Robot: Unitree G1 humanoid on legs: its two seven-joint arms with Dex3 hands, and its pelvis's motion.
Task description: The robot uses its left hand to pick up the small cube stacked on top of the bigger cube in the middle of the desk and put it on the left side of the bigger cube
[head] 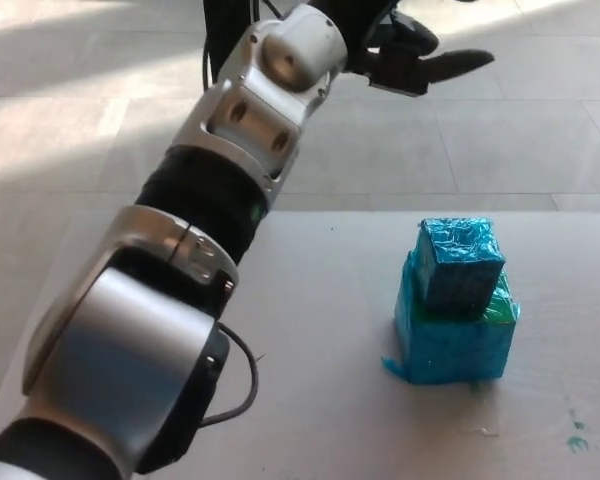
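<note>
One small cube sits atop the bigger cube, well below the empty, spread-fingered left hand.

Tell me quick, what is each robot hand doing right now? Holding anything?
Left hand: open, fingers apart, holding nothing, raised up beyond the small cube.
Right hand: not in view.

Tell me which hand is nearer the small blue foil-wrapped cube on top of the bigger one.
Left. The left hand, fingers apart, hangs high above and behind the small blue foil-wrapped cube, which sits on the bigger blue cube. The right hand is not in view.
</note>
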